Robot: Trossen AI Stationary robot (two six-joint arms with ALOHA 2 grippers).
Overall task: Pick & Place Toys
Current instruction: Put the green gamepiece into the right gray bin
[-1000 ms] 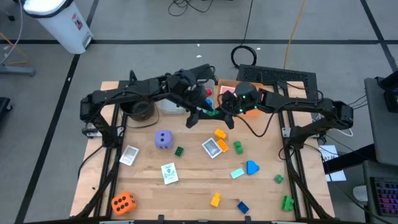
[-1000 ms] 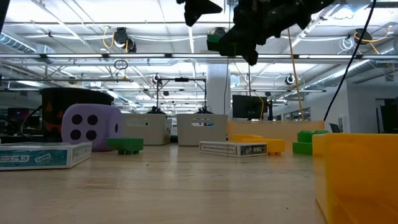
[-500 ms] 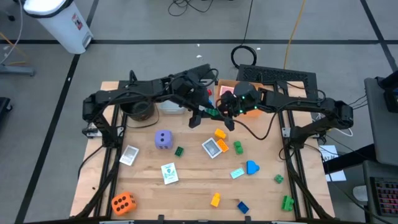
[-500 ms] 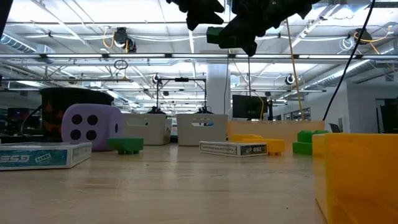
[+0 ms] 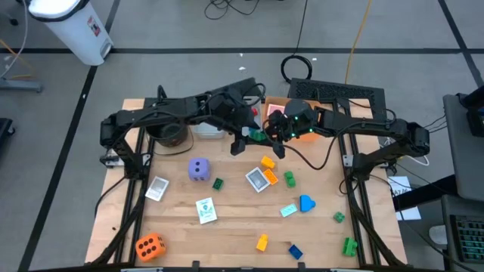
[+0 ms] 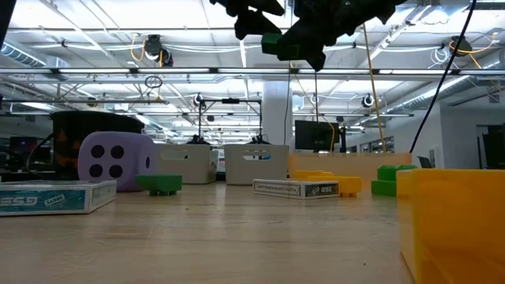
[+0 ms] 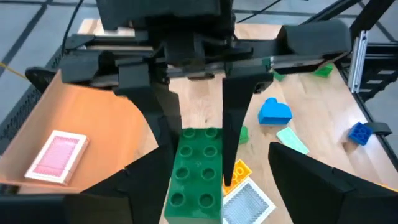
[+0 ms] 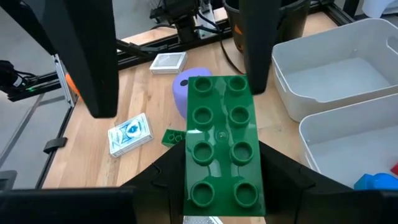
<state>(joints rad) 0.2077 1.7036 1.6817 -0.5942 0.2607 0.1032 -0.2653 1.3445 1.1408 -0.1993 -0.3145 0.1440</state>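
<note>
The green brick (image 8: 221, 143) is clamped between the fingers of the right gripper (image 8: 221, 183) and is held in the air above the back middle of the table (image 5: 227, 227). It is flanked by the left gripper (image 7: 214, 155), whose jaws are spread wide – one finger is seen well clear of the brick, the other close beside it.

With the overhead view read as a clock face and the table's far edge as 12, the following are counted:

- Two dice: the purple die (image 5: 198, 169) near the centre toward 9, the orange die (image 5: 150, 245) at the 7 o'clock corner.
- Three picture cards on the wood: one (image 5: 259, 179) at the centre, one (image 5: 206, 210) toward 6, one (image 5: 157, 188) toward 8. A fourth, pink card (image 7: 59, 155) is seen in the orange tray (image 7: 93, 118) at 12.
- Four loose green bricks – one beside the purple die, one beside the centre card, two toward 4.
- Three yellow or orange bricks: two at the centre, one at 6.
- Two blue bricks, toward 4 and 5.
- Two grey bins (image 8: 348, 62) at 11.
</note>
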